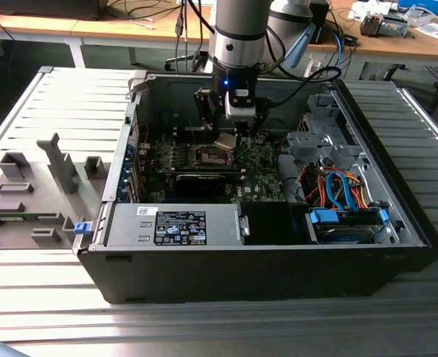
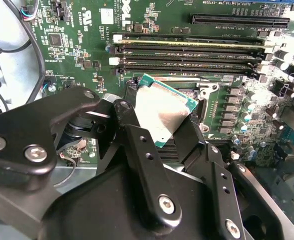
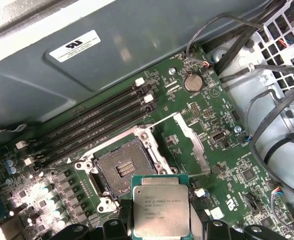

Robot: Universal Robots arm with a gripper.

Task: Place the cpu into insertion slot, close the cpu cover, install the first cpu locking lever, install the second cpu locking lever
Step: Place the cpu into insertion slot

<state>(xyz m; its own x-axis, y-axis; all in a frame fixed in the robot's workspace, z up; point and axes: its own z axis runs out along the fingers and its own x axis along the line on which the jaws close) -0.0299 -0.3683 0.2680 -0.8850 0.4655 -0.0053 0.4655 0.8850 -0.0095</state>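
Stands near-vertical in the exterior view as 1 silver-grey arm (image 1: pixel 239 33), reaching down from above, with a small blue light glowing at the wrist (image 1: pixel 230 74). Ends in a black gripper (image 1: pixel 230 136) under a pale block. Pinches the cpu (image 2: pixel 159 107) between 2 black fingers (image 2: pixel 124 117) in the second wrist view, 1 on each of 2 opposite edges, jaws drawn in tight against it. Holds it tilted, metal top toward the camera. Shows both fingertips (image 3: pixel 114 231) in the first wrist view as well, 1 at either side of the chip.
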